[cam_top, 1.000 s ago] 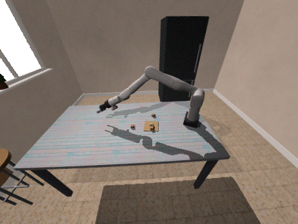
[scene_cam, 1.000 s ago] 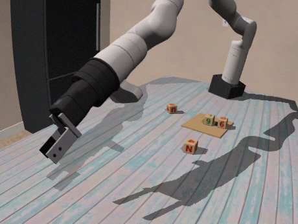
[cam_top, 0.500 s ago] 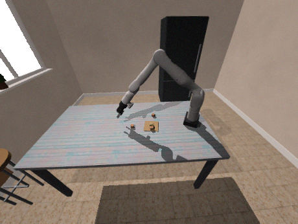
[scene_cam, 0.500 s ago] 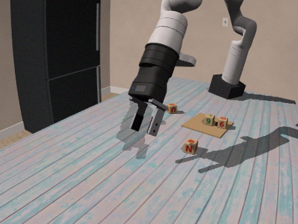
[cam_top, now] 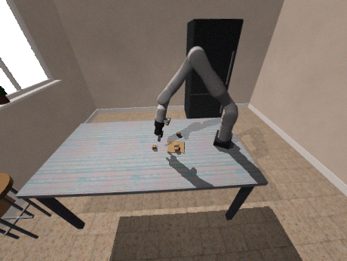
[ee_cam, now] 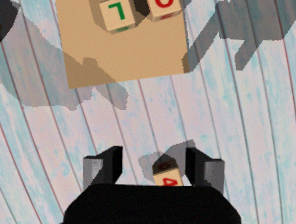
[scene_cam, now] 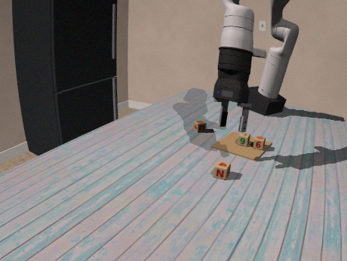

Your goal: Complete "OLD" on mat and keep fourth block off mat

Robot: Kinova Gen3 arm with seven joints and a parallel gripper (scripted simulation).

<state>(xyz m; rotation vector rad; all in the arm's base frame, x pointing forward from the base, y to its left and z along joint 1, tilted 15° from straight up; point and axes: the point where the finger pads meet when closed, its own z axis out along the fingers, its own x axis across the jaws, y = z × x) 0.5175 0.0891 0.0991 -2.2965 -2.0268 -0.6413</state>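
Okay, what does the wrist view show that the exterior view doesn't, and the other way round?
Only the wrist view shows the top faces of the two blocks on the mat: a green L and a red O. Only the exterior view shows the N on a block on the table, the black fridge and the arm's base. Both show the tan mat, the open pincer and a third block under it.

On the tan mat [scene_cam: 230, 148], which lies flat, two wooden blocks stand side by side: one [ee_cam: 116, 15] with a green L on top, one [ee_cam: 162, 9] with a red O. Off the mat lie an N-faced block [scene_cam: 222, 170] and another block [scene_cam: 200, 126], apart from each other.
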